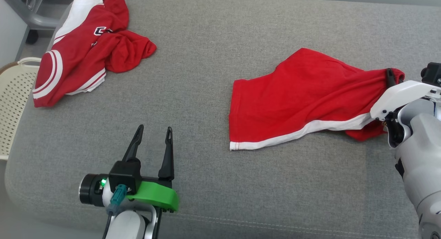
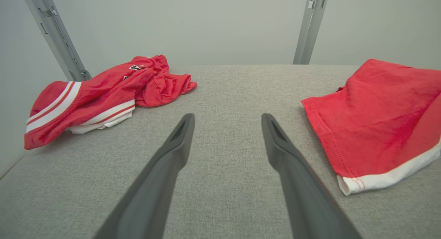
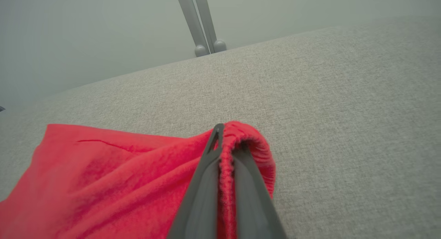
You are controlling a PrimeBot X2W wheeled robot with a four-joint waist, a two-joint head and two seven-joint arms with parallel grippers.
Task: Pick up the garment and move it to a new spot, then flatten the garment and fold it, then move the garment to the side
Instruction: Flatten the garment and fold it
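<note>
- Right end effector (image 3: 224,135): fingers pressed together, pinching a bunched red edge at the right end of the garment (image 1: 299,97).
- Garment: red cloth with a white band along its near hem, rumpled. It lies on the right half of the grey fabric-covered desk (image 1: 206,184), and the gripped end is drawn into a gather.
- Left end effector (image 1: 154,130): fingers spread wide and holding nothing, over bare desk at the near left, well apart from the garment.
- Red-and-white jersey (image 1: 86,49): crumpled at the far left corner of the desk.
- Cream perforated basket (image 1: 13,94): beside the desk's left edge.
- Count: two end effectors, two cloth items, one basket.
</note>
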